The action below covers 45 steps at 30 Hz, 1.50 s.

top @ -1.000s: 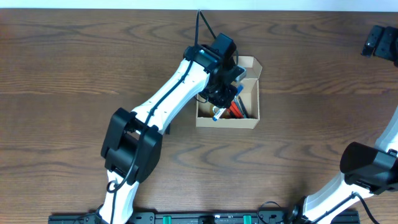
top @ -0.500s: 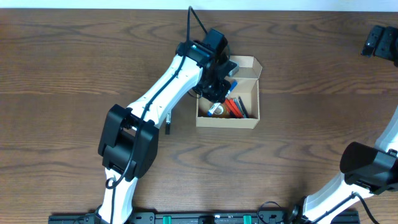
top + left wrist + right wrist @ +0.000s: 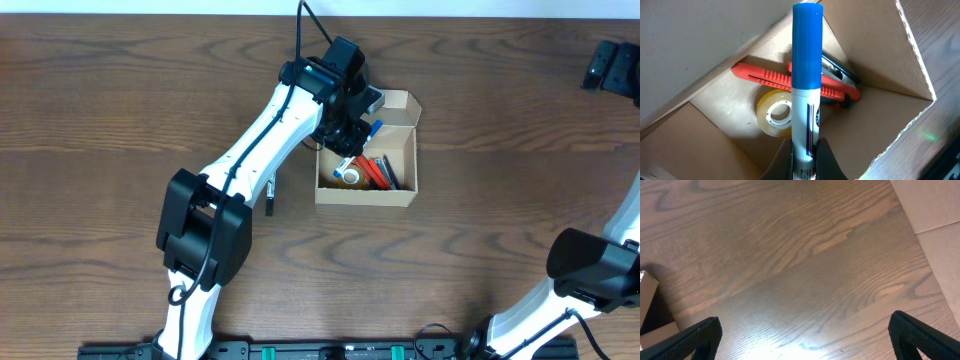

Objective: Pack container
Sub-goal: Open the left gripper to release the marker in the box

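While left pincer (image 3: 804,152) is clenching blue marker (image 3: 806,60): marker may be landing propped on tape roll (image 3: 775,112), blocking container (image 3: 880,60) from closing.
Right pincer (image 3: 807,337): idling released above tabletop (image 3: 790,255).

One container (image 3: 402,197), two markers (one blue-capped, one dark-capped), one cutter (image 3: 770,77), one tape roll (image 3: 772,114).

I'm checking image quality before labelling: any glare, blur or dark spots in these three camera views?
Overhead: evenly lit, sharp, no glare. Left wrist: bright patch on the container floor beside the tape roll; the marker sharp. Right wrist: glare on the table at the bottom edge; the fingers dark and soft.
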### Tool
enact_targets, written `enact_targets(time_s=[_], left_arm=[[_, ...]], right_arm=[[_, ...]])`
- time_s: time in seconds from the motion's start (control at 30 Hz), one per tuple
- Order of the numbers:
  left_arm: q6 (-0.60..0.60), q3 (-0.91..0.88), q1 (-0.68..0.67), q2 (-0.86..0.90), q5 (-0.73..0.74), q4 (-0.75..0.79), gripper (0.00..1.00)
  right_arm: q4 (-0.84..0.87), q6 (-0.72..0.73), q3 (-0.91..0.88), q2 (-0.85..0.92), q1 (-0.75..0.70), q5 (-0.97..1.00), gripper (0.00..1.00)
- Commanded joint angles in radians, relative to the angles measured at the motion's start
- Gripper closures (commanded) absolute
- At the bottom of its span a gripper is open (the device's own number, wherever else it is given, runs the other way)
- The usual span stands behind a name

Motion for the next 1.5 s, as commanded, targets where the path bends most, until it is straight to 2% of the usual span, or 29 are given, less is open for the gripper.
enact_targets(time_s=[0.0,0.93,1.0,1.03,1.07,1.47], left_arm=[[0.031,0.018,0.003,0.016,-0.011,-0.011,0.94],[0.045,0.018,0.003,0.113,0.016,-0.007,0.94],[0.046,0.018,0.003,0.116,0.016,-0.006,0.87],[0.046,0.018,0.003,0.116,0.016,-0.005,0.79],[0.046,0.018,0.003,0.116,0.015,-0.004,0.67],[0.045,0.041,0.005,0.116,0.014,-0.005,0.66]], right_arm=[[0.002,0.014,-0.002,-0.004,-0.002,0.003,0.01],[0.002,0.014,-0.002,-0.004,-0.002,0.003,0.01],[0.002,0.014,-0.002,-0.004,-0.002,0.003,0.01],[0.002,0.014,-0.002,-0.004,-0.002,0.003,0.01],[0.002,0.014,-0.002,-0.004,-0.002,0.003,0.01],[0.002,0.014,-0.002,-0.004,-0.002,0.003,0.01]])
